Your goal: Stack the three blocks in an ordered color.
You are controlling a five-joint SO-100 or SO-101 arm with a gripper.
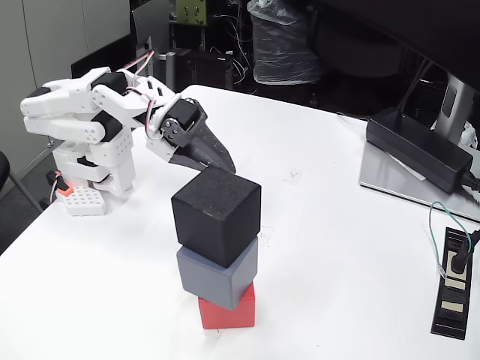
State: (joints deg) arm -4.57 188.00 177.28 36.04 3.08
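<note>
Behind the stack of blocks, toward the upper left of the fixed view, the claw (223,163) hangs low over the white table (315,225). Its dark fingers taper down to a point and seem to lie together, though from this angle I cannot tell for certain whether a gap remains between them. Nothing is held in it. Its tip sits just behind the top rear edge of the black block (216,214); whether tip and block touch cannot be made out, since the block's upper corner overlaps the tip.

Directly in front of the claw and below it stand the three blocks, piled one on another. The black block is on top, turned a little so that one corner faces the camera. Under it sits the grey block (217,279), also slightly twisted against the one above. At the bottom, farthest below the claw, the red block (227,312) rests on the table, mostly covered by the grey one.

Back from the claw to the left, the white arm (82,116) folds over itself above its base. Beside that base, at the table's left edge, lies a small white perforated brick (81,201) with an orange tab.

Far to the right of the claw lie a black power adapter (420,150) on a grey plate and a black socket strip (452,281) with a green cable.
</note>
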